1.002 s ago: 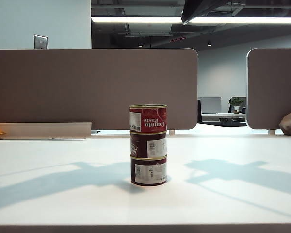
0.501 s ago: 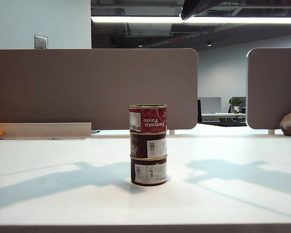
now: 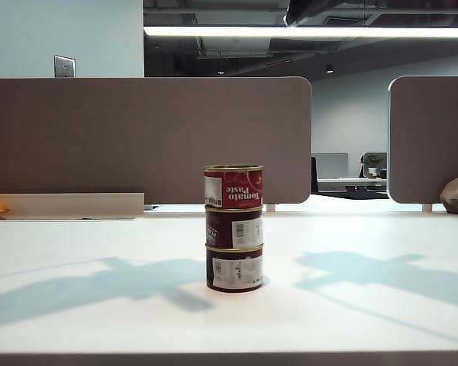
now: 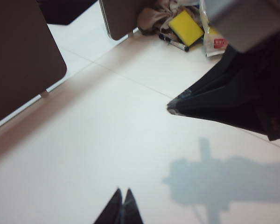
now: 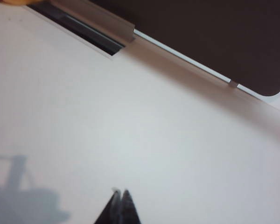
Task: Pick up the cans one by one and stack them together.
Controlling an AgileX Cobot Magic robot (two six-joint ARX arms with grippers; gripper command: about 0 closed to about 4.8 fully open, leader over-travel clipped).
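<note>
Brown partition panels [image 3: 149,137], ceiling strip light [image 3: 305,31]

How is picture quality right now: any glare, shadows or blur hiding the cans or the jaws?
Exterior view: sharp; ceiling strip light bright but not washing out the stacked cans; soft arm shadows lie on the table either side. Left wrist view: slightly soft, left gripper shut, dark against the pale table, its shadow nearby. Right wrist view: slightly soft, right gripper shut, no cans in view.

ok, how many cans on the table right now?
3, all in one stack mid-table: the red Tomato Paste can on top, a maroon can in the middle, another maroon can at the bottom. None visibly hidden.
</note>
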